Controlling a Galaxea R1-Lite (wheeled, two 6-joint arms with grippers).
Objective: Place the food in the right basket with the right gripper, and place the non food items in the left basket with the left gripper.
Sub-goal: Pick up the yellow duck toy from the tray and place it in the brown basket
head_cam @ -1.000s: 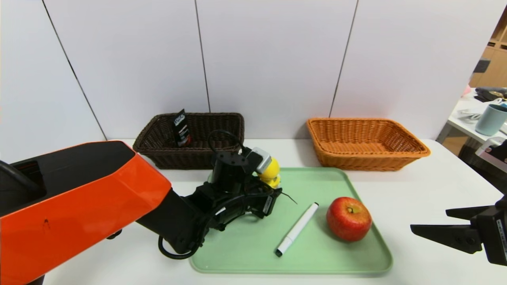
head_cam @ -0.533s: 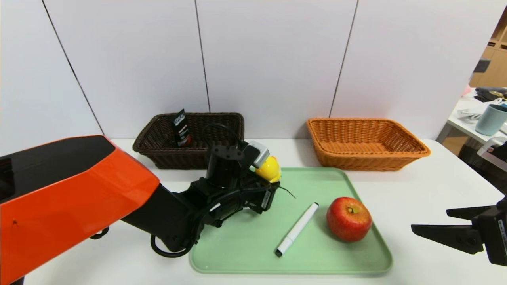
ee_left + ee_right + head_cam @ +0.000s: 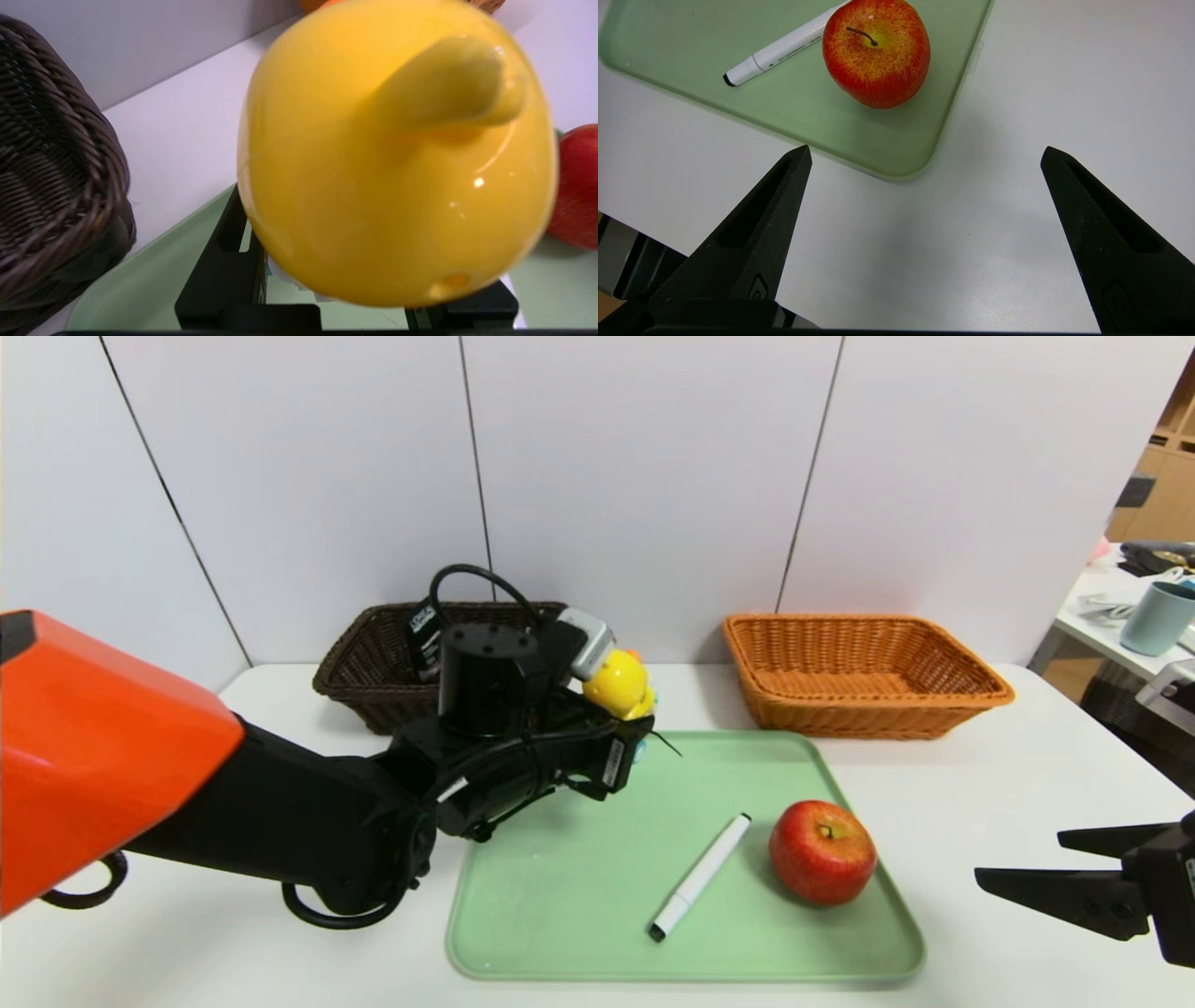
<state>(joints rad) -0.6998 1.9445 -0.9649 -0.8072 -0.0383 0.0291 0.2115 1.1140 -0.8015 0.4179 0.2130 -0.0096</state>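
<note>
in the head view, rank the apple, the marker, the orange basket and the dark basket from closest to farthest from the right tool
1. Apple: on the tray's right side, closest to the open right tool.
2. Marker: mid-tray, just past the apple.
3. Orange basket: at the back right.
4. Dark basket: back left, behind the left tool holding the duck toy.

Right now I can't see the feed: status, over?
Left hand shut on duck toy, lifted beside dark basket. Right hand open, parked right of tray. Apple, marker on tray. Path unobstructed.
</note>
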